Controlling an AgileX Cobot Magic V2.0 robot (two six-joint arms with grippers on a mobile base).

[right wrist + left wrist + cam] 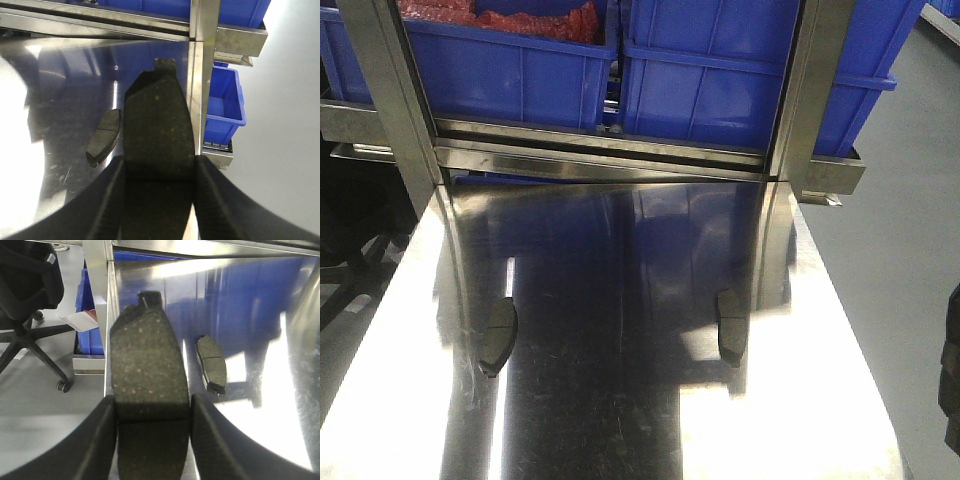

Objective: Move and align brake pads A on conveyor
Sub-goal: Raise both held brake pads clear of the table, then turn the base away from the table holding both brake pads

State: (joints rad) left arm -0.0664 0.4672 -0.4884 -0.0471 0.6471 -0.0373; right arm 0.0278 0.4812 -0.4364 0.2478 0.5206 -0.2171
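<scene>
Steel table (620,420), shiny: left loose brake pad A (500,335) & right loose brake pad A (730,325) lie on it, well apart. Left gripper (153,410) jaws pinch a third pad A (147,365) by its sides; right gripper (159,170) same w/ a fourth pad A (157,120). Conveyor not in view. Risk: both held pads sit at the table's side edges, so a slip prob = drop to floor. Frame post (202,50) close ahead of right gripper; free room is inward, over table centre

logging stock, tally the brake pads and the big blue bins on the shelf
brake pads: 4 (2 on the steel table, 1 in the left gripper, 1 in the right gripper)
blue bins on the shelf: 3
total: 7
</scene>
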